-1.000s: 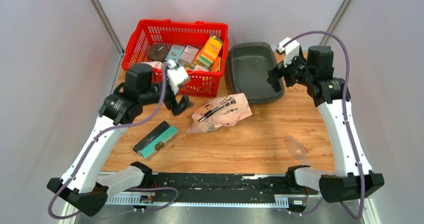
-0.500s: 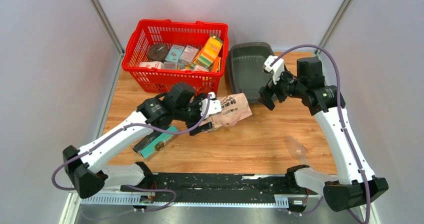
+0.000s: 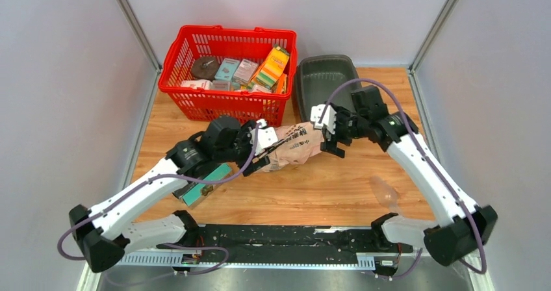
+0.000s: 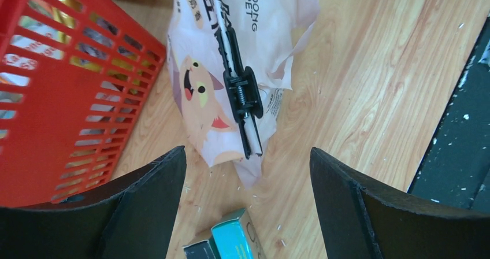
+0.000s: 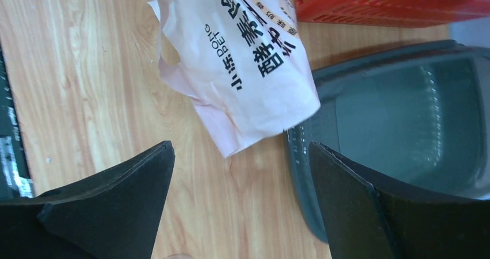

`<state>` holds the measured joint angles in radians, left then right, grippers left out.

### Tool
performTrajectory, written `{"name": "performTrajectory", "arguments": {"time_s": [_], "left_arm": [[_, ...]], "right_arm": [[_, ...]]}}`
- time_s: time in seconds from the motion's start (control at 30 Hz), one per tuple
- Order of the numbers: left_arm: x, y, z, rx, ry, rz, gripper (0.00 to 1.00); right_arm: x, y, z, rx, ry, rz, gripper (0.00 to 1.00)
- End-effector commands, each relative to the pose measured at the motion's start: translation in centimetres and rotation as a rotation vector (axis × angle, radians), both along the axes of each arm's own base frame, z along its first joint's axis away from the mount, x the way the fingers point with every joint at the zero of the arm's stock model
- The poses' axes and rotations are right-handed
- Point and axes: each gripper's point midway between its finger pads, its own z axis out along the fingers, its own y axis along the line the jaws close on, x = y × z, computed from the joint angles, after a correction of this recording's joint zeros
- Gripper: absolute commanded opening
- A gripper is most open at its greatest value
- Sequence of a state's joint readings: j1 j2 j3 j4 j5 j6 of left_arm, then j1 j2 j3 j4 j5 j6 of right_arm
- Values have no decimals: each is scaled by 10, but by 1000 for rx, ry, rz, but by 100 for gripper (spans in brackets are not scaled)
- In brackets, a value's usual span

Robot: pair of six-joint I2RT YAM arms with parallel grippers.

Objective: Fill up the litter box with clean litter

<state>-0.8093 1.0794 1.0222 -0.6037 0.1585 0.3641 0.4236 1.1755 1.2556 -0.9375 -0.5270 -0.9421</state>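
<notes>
Pinkish-beige and printed with dark Chinese characters and a cartoon cat, the plastic bag of clean litter lay on its side near the middle of your wooden table. A black spring clip was clamped along its folded mouth. The granules themselves were hidden inside.

Your left fingers were spread wide at the clipped end of the bag, pinching nothing. In the left wrist view the clip and the cat's face showed between them. Your right fingers were spread wide too, at the bag's opposite end and holding nothing. Whether either set touched the bag, I could not tell.

At the back of the table stood the dark grey rectangular plastic litter box, its smooth floor in view from the right wrist. The bag's far corner lay against the box's near rim. Just to its left stood a red mesh plastic basket packed with small cartons. Partly under your left arm, a teal-and-black box lay flat on the table.
</notes>
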Motion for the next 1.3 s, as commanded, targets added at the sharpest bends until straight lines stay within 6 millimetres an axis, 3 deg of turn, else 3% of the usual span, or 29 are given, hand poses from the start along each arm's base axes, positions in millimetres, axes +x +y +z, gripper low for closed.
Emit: {"name": "performTrajectory", "arguments": {"time_s": [0.0, 0.1, 0.37, 0.47, 0.53, 0.57, 0.6, 0.7, 0.8, 1.0, 1.27], "left_arm": [[-6, 6, 29, -130, -43, 1, 86], [-10, 19, 25, -127, -15, 24, 85], [-15, 40, 13, -136, 37, 41, 83], [-19, 44, 8, -130, 61, 29, 81], [-21, 45, 3, -128, 85, 32, 81], [-22, 44, 1, -133, 109, 38, 81], [-24, 44, -4, -126, 142, 36, 80], [-30, 42, -9, -150, 255, 63, 73], [-27, 47, -7, -198, 261, 106, 72], [-20, 64, -12, -210, 238, 178, 71], [-17, 73, -17, -203, 208, 203, 71]], "right_arm": [[40, 28, -2, -43, -128, 127, 91], [55, 49, -11, -80, -149, 200, 87], [60, 87, -48, -173, -181, 333, 79], [62, 95, -57, -198, -190, 362, 68], [65, 97, -60, -213, -205, 367, 56], [68, 101, -61, -218, -224, 378, 49], [70, 101, -62, -230, -238, 382, 35], [73, 108, -60, -243, -302, 417, 13], [78, 123, -53, -222, -396, 447, 5], [69, 160, -30, -150, -499, 540, 0], [56, 199, -21, -105, -590, 649, 0]]}}
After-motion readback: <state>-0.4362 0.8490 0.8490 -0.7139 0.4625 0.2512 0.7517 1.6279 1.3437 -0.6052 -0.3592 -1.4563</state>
